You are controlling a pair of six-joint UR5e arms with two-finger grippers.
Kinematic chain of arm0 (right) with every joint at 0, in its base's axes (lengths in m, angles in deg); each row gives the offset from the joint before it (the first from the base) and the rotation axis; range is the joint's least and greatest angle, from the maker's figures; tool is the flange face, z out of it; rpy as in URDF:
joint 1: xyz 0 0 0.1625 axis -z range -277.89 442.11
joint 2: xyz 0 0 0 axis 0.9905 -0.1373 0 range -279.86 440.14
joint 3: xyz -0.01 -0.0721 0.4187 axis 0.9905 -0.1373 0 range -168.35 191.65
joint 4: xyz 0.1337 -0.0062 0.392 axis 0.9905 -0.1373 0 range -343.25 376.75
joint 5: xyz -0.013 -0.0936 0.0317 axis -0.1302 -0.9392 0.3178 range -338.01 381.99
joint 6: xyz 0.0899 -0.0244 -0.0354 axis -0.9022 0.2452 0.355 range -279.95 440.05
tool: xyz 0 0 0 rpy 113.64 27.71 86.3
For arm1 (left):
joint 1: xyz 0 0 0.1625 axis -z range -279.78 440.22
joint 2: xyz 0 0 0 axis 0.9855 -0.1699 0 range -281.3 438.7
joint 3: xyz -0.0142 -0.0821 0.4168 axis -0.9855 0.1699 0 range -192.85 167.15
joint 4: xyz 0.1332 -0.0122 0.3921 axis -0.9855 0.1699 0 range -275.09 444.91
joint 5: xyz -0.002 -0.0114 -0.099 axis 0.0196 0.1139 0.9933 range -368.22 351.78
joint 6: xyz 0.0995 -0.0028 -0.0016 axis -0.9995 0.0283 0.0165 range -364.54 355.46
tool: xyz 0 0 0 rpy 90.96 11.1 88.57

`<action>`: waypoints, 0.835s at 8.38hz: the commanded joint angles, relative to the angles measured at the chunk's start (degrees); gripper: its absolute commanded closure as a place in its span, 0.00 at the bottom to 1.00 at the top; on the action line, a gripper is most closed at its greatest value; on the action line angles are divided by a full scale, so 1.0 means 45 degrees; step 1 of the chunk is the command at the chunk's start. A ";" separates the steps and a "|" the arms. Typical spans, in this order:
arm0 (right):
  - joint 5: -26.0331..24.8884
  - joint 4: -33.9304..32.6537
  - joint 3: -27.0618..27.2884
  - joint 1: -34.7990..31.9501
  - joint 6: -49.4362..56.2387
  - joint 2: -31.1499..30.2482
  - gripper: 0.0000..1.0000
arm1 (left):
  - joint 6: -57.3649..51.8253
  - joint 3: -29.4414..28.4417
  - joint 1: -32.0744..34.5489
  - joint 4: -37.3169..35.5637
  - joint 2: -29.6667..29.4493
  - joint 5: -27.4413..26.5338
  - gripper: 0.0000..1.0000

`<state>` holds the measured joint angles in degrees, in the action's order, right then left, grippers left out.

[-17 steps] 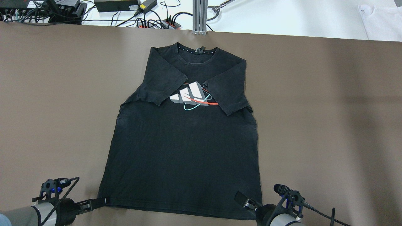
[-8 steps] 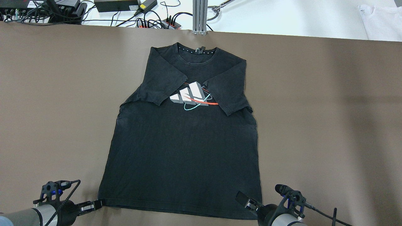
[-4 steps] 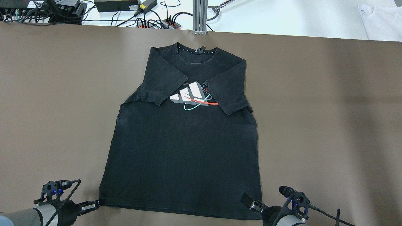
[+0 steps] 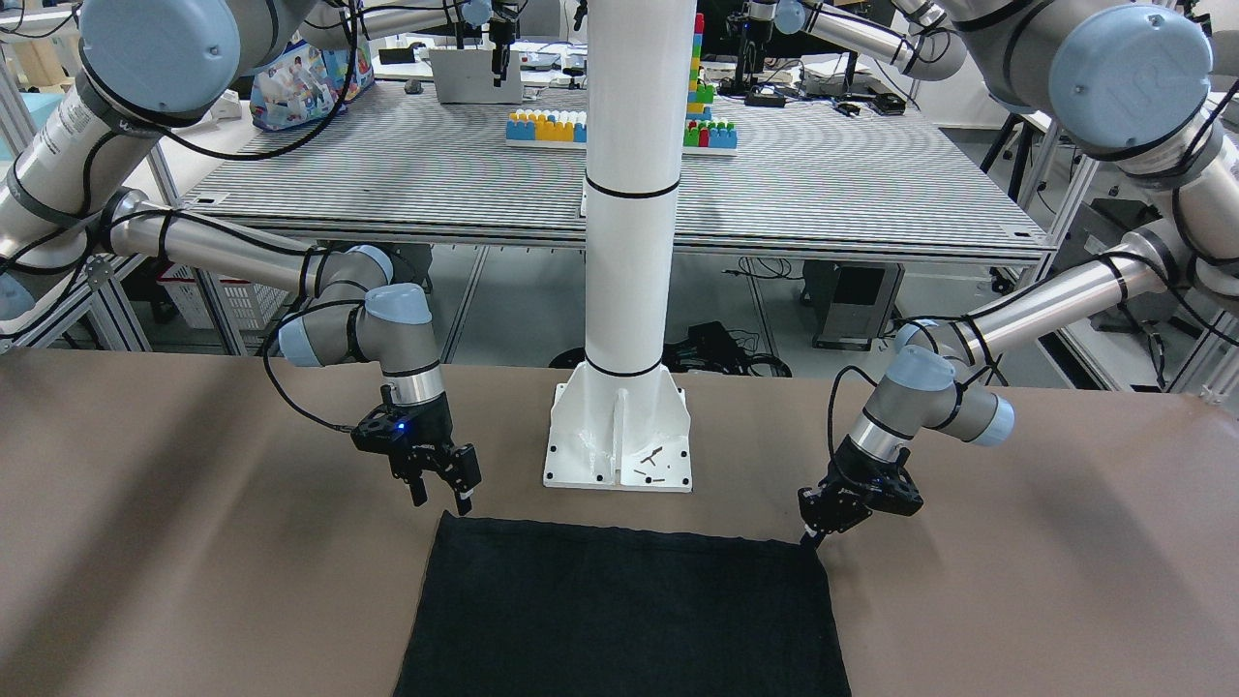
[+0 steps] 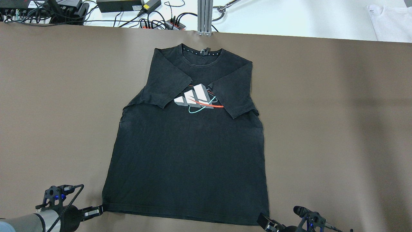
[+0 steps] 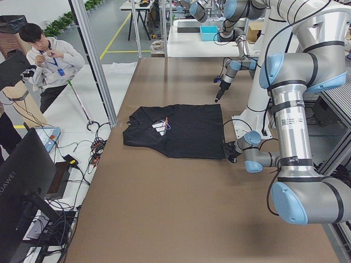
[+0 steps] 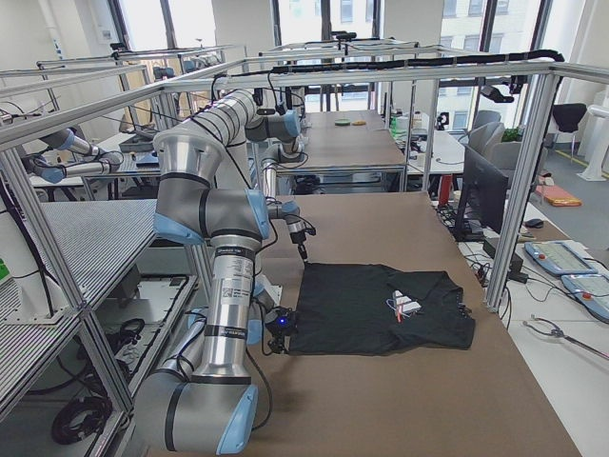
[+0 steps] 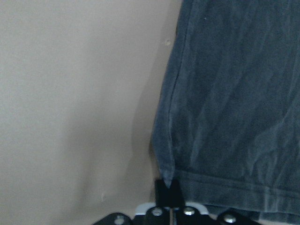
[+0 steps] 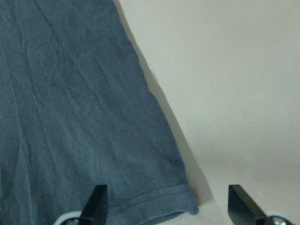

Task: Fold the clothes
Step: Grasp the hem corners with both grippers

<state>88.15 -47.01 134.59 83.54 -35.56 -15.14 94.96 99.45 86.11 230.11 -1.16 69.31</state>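
A black T-shirt (image 5: 190, 154) with a white, red and teal chest print lies flat on the brown table, both sleeves folded inward and the collar at the far side. It also shows in the front view (image 4: 619, 610). My left gripper (image 5: 98, 210) is shut on the hem's near left corner; the left wrist view shows the closed fingers (image 8: 169, 197) at that corner (image 8: 164, 173). My right gripper (image 5: 264, 221) is open and empty just off the hem's near right corner (image 9: 183, 201). It hovers a little above the table in the front view (image 4: 442, 499).
The white robot pedestal (image 4: 619, 436) stands just behind the hem. An aluminium post (image 5: 204, 17), cables and power bricks (image 5: 119, 6) line the far edge. A white garment (image 5: 389, 22) lies at the far right. A person (image 6: 46, 60) stands beyond the table's far side.
The right gripper has drawn back toward the robot's side. The right gripper has slid off the hem to its right corner. The hem's left corner has stayed in place with the left gripper.
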 commanded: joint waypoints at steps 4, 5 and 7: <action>-0.1109 0.0008 -0.0521 0.0970 -0.0540 0.0234 0.61 | -0.0020 0.0025 -0.0001 0.0000 -0.0008 -0.0020 1.00; -0.1109 0.0008 -0.0620 0.0951 -0.0423 0.0294 0.59 | -0.0020 0.0025 -0.0001 0.0000 -0.0008 -0.0021 1.00; -0.1011 0.0008 -0.0796 0.0815 -0.0131 0.0275 0.49 | -0.0039 0.0025 -0.0001 0.0000 0.0012 -0.0021 1.00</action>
<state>83.29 -46.97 131.75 87.59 -37.37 -13.98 94.87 99.52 86.11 230.10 -1.17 69.23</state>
